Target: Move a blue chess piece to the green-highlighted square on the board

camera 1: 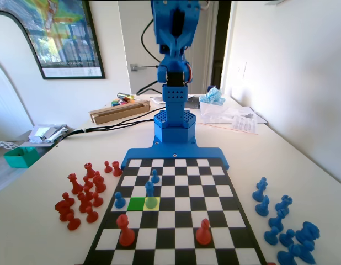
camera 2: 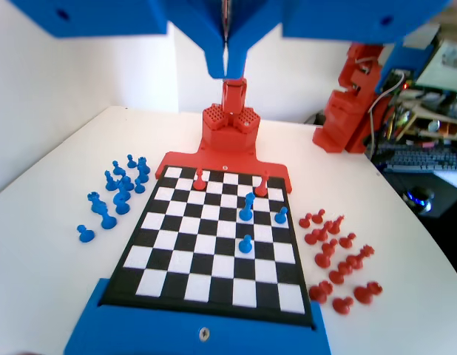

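Note:
The board (camera 1: 176, 221) lies in front of the blue arm (camera 1: 174, 105), which stands folded upright at the far end. Three blue pieces stand on it. One blue chess piece (camera 1: 150, 190) is on the pale yellow square (camera 1: 155, 203), one (camera 1: 154, 176) two rows behind it, and one (camera 1: 120, 200) just left of the green-highlighted square (camera 1: 136, 203), which is bare. In the wrist view the blue pieces sit mid-board, far below my gripper (camera 2: 227, 72). Its jaws are shut together high above the board, holding nothing.
Two red pieces (camera 1: 126, 231) (camera 1: 203, 232) stand on the board's near rows. In the fixed view, spare red pieces (camera 1: 82, 193) cluster left of the board and spare blue pieces (camera 1: 283, 223) right of it. A wooden box (camera 1: 120, 112), a green tray (camera 1: 20, 157) and papers (camera 1: 242, 122) lie behind.

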